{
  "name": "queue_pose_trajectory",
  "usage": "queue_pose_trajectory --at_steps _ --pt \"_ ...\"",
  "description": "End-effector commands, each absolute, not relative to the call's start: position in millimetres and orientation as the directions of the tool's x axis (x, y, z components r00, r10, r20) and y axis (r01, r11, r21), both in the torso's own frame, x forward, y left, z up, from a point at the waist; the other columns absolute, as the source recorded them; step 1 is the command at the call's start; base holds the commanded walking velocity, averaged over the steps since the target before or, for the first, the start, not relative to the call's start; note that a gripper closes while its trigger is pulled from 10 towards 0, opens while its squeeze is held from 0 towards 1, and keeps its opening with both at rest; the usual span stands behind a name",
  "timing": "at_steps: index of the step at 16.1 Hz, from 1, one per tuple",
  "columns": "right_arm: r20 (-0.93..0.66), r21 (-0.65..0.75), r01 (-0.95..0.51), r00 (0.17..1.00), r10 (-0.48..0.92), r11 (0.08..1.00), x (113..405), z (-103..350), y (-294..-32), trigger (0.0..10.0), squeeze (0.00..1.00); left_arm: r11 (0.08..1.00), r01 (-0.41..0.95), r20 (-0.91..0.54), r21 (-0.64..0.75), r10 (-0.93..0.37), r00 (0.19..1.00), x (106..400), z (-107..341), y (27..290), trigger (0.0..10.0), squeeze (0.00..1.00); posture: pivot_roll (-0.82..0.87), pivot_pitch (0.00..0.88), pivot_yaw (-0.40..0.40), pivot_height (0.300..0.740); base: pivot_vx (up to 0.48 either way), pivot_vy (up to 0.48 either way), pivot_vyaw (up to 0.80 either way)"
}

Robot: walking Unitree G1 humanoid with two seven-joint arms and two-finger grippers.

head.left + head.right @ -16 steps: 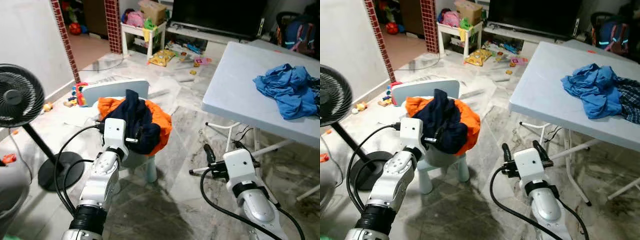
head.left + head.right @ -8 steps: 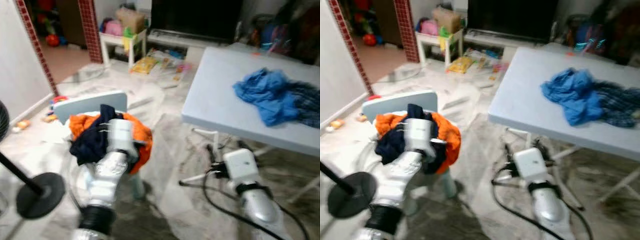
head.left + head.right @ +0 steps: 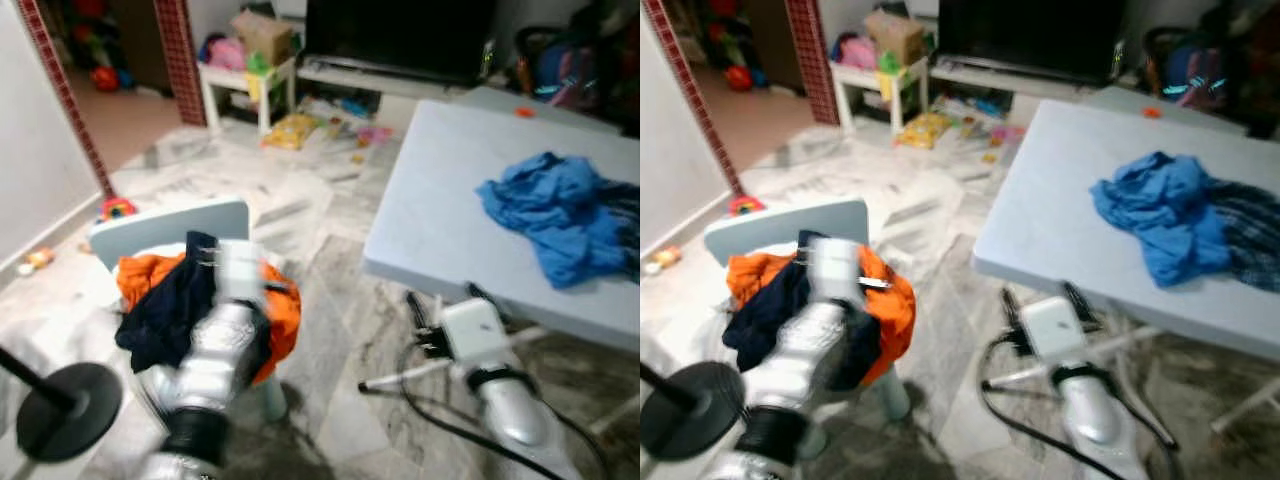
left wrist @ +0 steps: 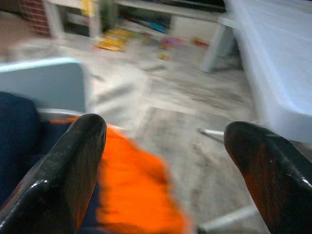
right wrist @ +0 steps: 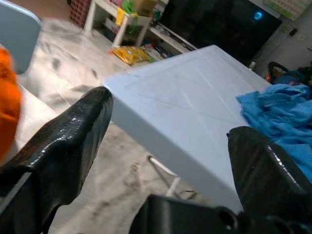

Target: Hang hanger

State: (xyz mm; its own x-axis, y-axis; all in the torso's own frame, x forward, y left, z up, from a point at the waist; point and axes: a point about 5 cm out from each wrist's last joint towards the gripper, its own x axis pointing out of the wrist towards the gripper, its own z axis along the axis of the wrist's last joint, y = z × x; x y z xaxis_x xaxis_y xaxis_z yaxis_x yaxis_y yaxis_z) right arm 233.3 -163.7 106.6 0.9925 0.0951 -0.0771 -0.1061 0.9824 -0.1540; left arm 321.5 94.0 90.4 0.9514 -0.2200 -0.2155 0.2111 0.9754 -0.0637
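No brand, label or other writing can be read; the head views are motion-blurred.

Left gripper: raised over the small chair at the near left. Its 2 black fingers stand wide apart and hold nothing. Between them, the wrist view shows the orange garment, the chair's pale blue backrest and bare marble floor.

Right gripper: raised at the near right, just short of the near edge of the white folding table. Its 2 fingers are also spread wide and grip nothing. Its wrist view looks along the table's near corner and top.

Hanger: cannot be made out in any view.

Chair load: the orange garment and a dark navy garment are heaped on the seat, the navy one lying on top and to the left. The left arm overlaps the heap in the head views.

Table: 1 crumpled blue garment lies toward the right of the top, touching a dark plaid cloth at the far right. The left and near parts of the top are bare. White tube legs show under the near edge.

Open room: a strip of marble floor runs between chair and table, from near to far. The black round base of a fan sits at the near left, just beside the chair. At the far end lie scattered toys, a small white side table and a dark TV. A red brick pillar edges a doorway at the far left.
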Motion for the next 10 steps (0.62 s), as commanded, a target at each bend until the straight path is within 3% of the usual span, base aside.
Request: queue_pose_trajectory --at_steps 1,7,10 --pt "-0.062 -0.141 -0.13 0.991 0.123 0.981 235 110 -156 10.0 0.0 0.984 0.17 -0.249 -0.044 -0.176 0.952 323 87 108 10.0 0.0 0.04 0.0 -0.074 0.74 0.0 0.0 0.8" --pt "-0.077 -0.146 -0.149 0.987 0.139 0.978 236 108 -154 10.0 0.0 0.982 0.191 -0.405 -0.014 -0.18 0.896 317 75 104 10.0 0.0 0.04 0.0 -0.075 0.74 0.0 0.0 0.54" --pt "-0.082 -0.141 -0.152 0.986 0.142 0.978 236 108 -151 10.0 0.0 0.971 0.238 -0.506 -0.021 -0.216 0.835 313 62 100 10.0 0.0 0.04 0.0 -0.073 0.74 0.0 0.0 0.0"
